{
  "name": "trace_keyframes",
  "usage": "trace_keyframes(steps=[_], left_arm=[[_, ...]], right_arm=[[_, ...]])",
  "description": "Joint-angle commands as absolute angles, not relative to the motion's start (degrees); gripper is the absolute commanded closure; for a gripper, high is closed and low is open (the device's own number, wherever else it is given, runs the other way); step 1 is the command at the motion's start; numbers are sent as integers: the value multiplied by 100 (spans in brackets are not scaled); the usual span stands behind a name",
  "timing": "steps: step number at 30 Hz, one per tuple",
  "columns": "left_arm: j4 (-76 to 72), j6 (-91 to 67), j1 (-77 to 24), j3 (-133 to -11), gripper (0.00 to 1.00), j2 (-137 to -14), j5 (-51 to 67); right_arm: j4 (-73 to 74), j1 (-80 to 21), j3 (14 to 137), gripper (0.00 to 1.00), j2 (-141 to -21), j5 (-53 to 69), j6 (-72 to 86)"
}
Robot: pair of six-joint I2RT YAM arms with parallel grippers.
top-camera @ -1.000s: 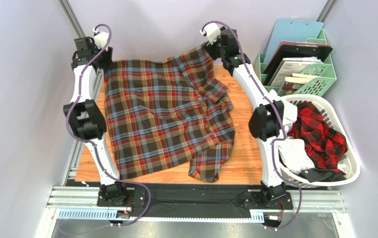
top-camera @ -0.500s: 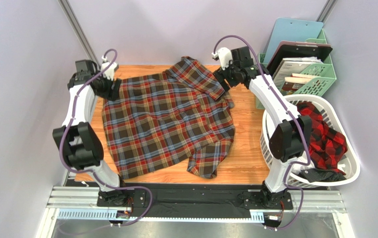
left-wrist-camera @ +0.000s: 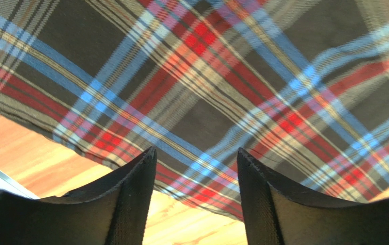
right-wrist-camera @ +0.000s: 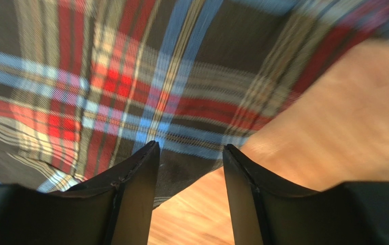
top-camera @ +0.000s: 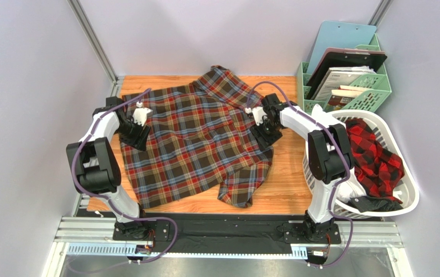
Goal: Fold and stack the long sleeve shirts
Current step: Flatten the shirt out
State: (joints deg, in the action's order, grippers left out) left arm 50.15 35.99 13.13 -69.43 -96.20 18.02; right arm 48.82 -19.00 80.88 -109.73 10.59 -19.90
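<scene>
A brown-olive tartan long sleeve shirt (top-camera: pixel 196 141) lies spread on the wooden table (top-camera: pixel 288 179), collar towards the right. My left gripper (top-camera: pixel 137 134) hovers low over the shirt's left edge. In the left wrist view the left gripper (left-wrist-camera: pixel 196 150) is open, with the shirt's hem (left-wrist-camera: pixel 206 184) and bare wood between its fingers. My right gripper (top-camera: pixel 262 130) is at the shirt's right edge. The right wrist view shows the right gripper (right-wrist-camera: pixel 191 145) open above a corner of the cloth (right-wrist-camera: pixel 181 173). A red-and-black check shirt (top-camera: pixel 378 156) sits in the basket.
A white laundry basket (top-camera: pixel 408 199) stands at the right of the table, holding white and dark clothes too. A green file rack (top-camera: pixel 372 86) with clipboards and books sits at the back right. Grey walls close in on the table's left, far and right sides.
Both arms came back from the far edge and down to the shirt's sides. The shirt, lifted at its far corners a second ago, now lies flat; both grippers have let go.
</scene>
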Motion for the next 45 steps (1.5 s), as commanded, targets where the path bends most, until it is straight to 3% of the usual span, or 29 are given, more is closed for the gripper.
trace_keyframes(steps=[1,7,20,23,28,34,39,45], left_arm=[[5045,3788,1274,-7452,39,-10202,1390],[5098,3735,1222,-8243,45,-11091,1126],[5159,3691,888,-9430,48,-11962,1185],[5361,3560,888,-9554,48,-11796,1660],[5414,3857,888,-8466,44,-10645,1689],[5019,4025,879,-7427,37,-10151,1328],[4966,4026,896,-7925,37,-10940,1100],[5203,3973,870,-8920,40,-11724,941]], right_arm=[[4947,-1925,7709,48,-11047,1230,-1881],[5220,-1977,7085,51,-10916,1336,-2021],[5809,-2347,6064,54,-9844,1661,-2004],[5976,-2277,6450,51,-9537,1853,-1925],[5661,-1900,7232,41,-9123,1724,-1442],[5247,-1144,8585,30,-9939,1406,-740],[4906,-774,9455,25,-10747,1450,-221],[4544,-773,9685,29,-11319,1660,-35]])
